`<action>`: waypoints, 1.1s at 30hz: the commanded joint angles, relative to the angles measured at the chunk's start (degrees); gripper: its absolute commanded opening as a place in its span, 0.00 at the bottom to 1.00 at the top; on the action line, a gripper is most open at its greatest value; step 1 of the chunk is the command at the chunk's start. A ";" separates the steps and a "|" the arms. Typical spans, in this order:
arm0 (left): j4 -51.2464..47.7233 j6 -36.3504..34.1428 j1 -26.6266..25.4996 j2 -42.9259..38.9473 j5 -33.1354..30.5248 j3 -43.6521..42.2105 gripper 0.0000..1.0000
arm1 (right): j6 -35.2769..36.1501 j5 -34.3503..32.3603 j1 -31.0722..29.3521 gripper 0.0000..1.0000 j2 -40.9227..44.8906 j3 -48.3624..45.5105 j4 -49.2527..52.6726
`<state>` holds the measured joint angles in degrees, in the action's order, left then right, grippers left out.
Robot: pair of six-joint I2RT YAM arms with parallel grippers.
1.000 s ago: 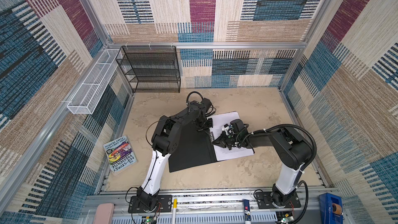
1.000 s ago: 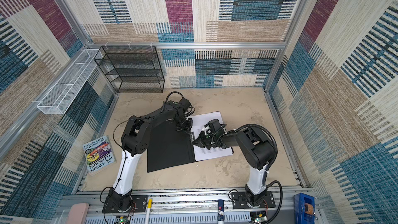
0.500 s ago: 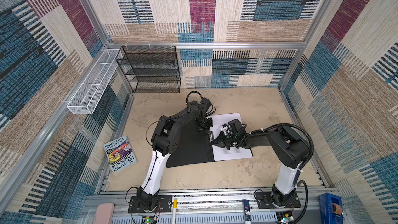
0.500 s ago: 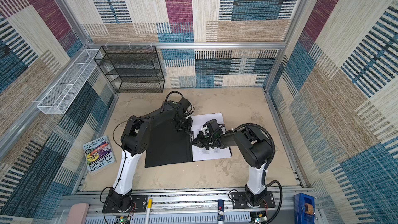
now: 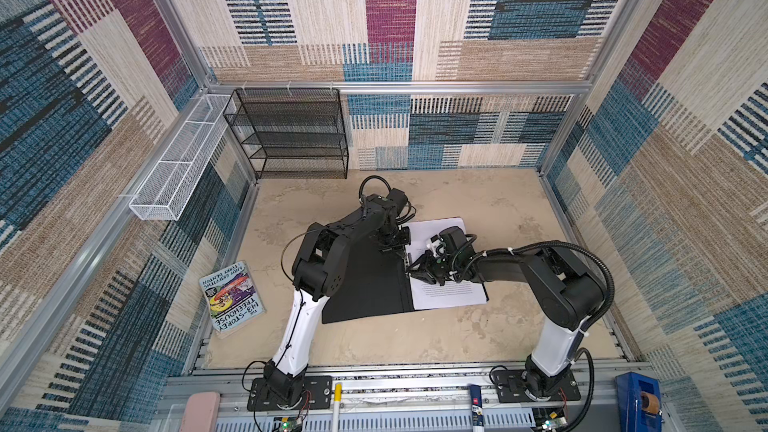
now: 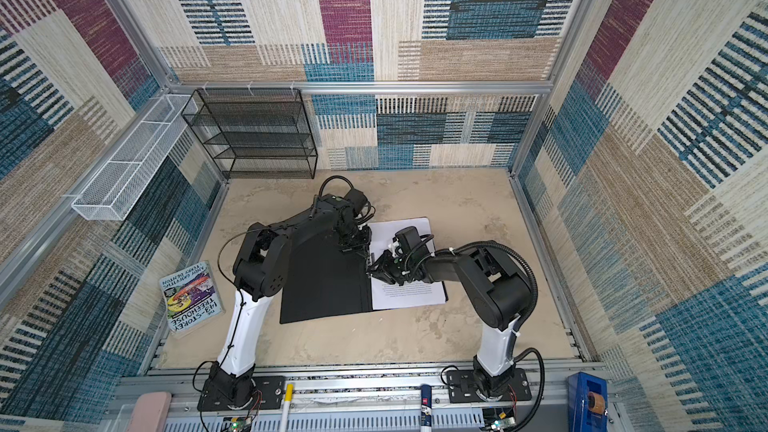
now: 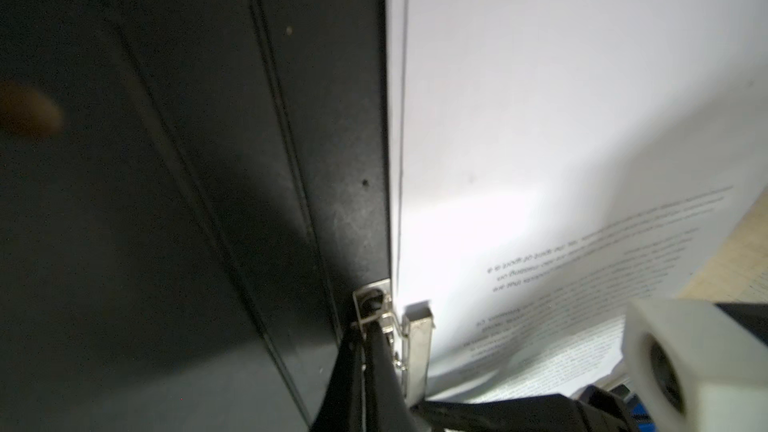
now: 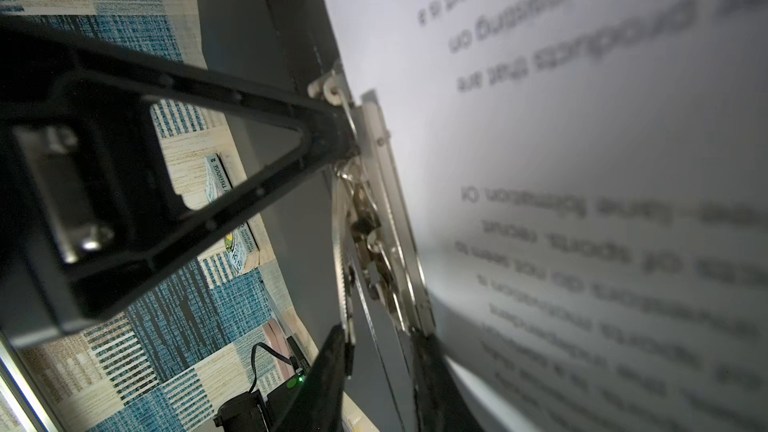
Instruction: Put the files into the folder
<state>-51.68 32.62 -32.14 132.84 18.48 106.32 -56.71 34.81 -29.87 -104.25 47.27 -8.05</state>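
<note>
The folder (image 5: 365, 284) (image 6: 324, 284) lies open on the table, black inside up. The files (image 5: 449, 292) (image 6: 407, 295), white printed sheets, lie on its right half against the metal spine clip (image 7: 417, 326) (image 8: 382, 201). My left gripper (image 5: 397, 249) (image 6: 357, 249) (image 7: 368, 326) is shut, its tip pressed on the far end of the clip. My right gripper (image 5: 409, 270) (image 6: 369, 270) (image 8: 380, 338) stands at the clip's near end. Its jaws are a little apart, astride the clip lever, with a gap showing between them.
A colourful paperback book (image 5: 232, 301) (image 6: 191, 303) lies at the table's left edge. A black mesh shelf (image 5: 291, 135) stands at the back left, with a white wire basket (image 5: 178, 168) on the left wall. A blue tape dispenser (image 5: 638, 401) sits on the front rail at the right.
The folder and files have swung round a little and now lie squarer to the table. The right gripper's jaws have parted at the clip. The left gripper stays shut at the clip's far end.
</note>
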 commanded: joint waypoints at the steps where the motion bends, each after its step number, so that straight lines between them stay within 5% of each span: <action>1: -2.97 -1.34 -0.11 1.88 -5.30 -0.44 0.00 | 1.33 -4.14 0.14 0.34 0.30 0.37 4.22; 5: -2.99 -1.54 -0.09 2.00 -5.82 -0.15 0.00 | 1.90 -4.75 0.25 0.33 1.12 0.56 5.07; 15: -2.98 -1.17 0.02 2.59 -6.13 -0.54 0.00 | 3.88 -5.33 0.23 0.12 -0.77 0.71 6.62; 33: -2.97 -0.77 0.25 3.03 -5.61 -0.68 0.00 | 5.07 1.34 -0.10 0.20 -2.18 3.54 2.63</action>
<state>-51.90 32.60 -31.75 133.47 19.68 106.89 -52.82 36.32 -29.67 -105.86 50.43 -8.97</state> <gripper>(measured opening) 0.048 0.198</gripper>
